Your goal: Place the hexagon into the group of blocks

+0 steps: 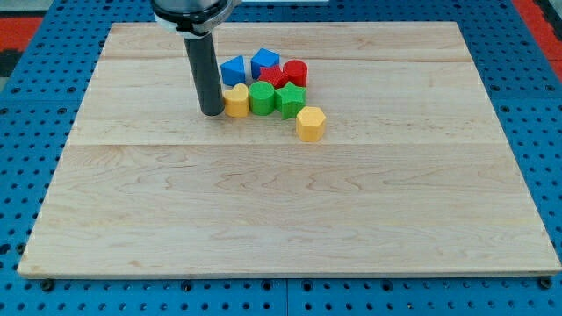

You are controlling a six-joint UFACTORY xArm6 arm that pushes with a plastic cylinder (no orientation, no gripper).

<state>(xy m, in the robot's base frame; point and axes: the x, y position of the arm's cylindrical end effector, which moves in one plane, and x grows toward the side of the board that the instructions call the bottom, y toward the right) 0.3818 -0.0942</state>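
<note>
A yellow hexagon (310,123) lies on the wooden board (290,219), just below and to the right of a cluster of blocks. The cluster holds a blue triangular block (233,70), a blue block (264,61), a red block (273,76), a red cylinder (295,73), a yellow heart-like block (235,101), a green cylinder (262,97) and a green star-like block (289,99). The hexagon nearly touches the green star. My tip (212,112) rests on the board just left of the yellow heart-like block, at the cluster's left side, far from the hexagon.
The board lies on a blue perforated table (544,105). The arm's dark rod comes down from the view's top (198,35), left of the cluster.
</note>
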